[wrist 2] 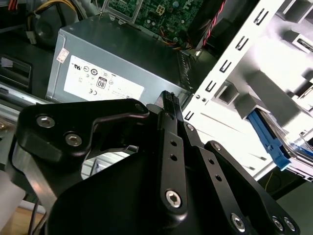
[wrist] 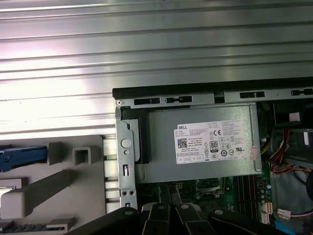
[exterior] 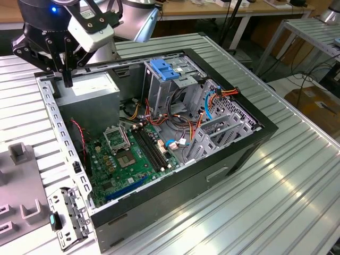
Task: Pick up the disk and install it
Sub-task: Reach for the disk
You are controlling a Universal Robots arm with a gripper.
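- A grey plastic fixture tray lies on the ribbed aluminium worktop, outside the open black computer case and to one side of the pincer.
- The disk rests in that tray, well apart from the pincer. Only its blue plastic side rail is plain in the first wrist view. The rail, and so the long axis, runs along the worktop's ribs; which end leads I cannot tell.
- The black pincer hangs with its fingers drawn together and nothing between them.
- A big grey metal power-supply box with a white sticker sits just under the pincer.
- A grey metal drive cage with a blue tab stands beyond that box.
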